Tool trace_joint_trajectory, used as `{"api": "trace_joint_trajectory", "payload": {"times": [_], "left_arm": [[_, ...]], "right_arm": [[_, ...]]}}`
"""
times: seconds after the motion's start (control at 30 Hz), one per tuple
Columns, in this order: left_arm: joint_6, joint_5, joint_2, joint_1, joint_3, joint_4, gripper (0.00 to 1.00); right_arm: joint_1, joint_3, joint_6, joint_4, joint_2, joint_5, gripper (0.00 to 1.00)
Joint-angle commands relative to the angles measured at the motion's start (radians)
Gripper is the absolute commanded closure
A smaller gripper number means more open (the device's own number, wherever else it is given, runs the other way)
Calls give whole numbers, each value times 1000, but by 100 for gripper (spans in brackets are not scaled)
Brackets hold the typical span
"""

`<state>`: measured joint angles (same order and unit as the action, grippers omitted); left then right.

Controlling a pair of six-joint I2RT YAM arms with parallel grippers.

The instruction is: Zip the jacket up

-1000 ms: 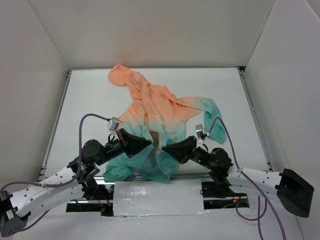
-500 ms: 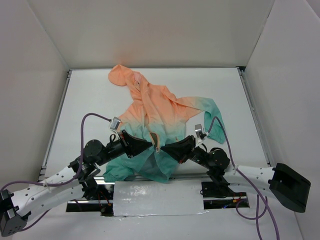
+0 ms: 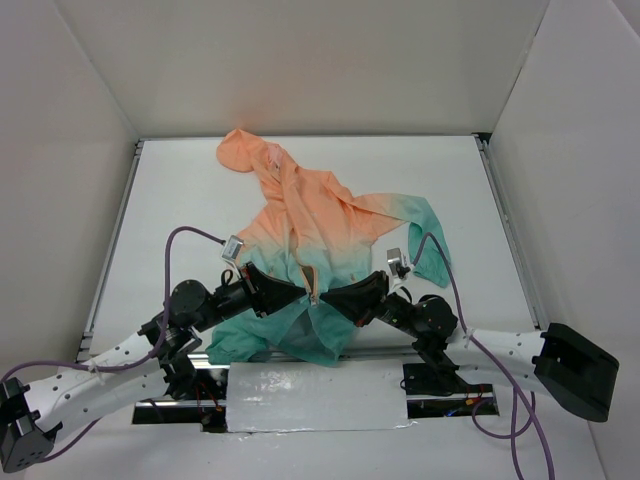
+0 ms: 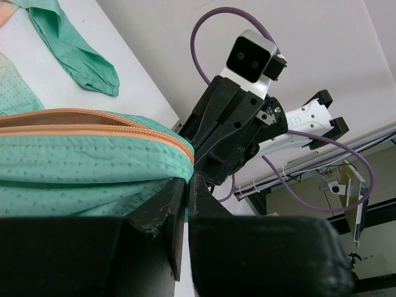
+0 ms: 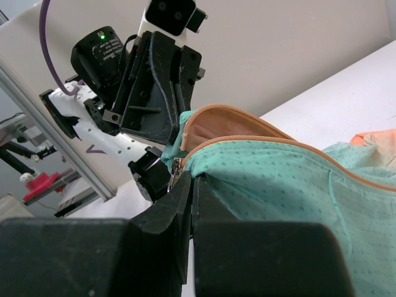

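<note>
jacket [image 3: 318, 222] lay spread on desk [image 3: 180, 190], hood far, teal hem nr arm bases | I saw L fingers [image 4: 159, 211] clamped on hem by zipper [image 4: 93, 131] | R fingers [image 5: 166, 213] clamped on hem opp. side, tips close together

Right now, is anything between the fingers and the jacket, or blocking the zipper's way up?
Nothing visible. Left fingers and right fingers are both shut on the jacket's teal hem at the zipper's lower end. Nothing lies on the zipper toward the hood; the cloth there is rumpled.
</note>
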<state>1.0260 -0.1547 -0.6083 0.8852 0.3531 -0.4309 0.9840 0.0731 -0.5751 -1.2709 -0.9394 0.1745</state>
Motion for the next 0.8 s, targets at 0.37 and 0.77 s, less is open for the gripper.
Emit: {"api": "trace_joint_trajectory", "payload": {"times": [0.37,0.77], "left_arm": [[2,-14,5,-2,7,-65,100],[0,-17,18,-3,6,-51,100]], "right_arm": [[5,45,23,-91,-10,5,100],[-1,51,21,-111,-18,-9,100]]}}
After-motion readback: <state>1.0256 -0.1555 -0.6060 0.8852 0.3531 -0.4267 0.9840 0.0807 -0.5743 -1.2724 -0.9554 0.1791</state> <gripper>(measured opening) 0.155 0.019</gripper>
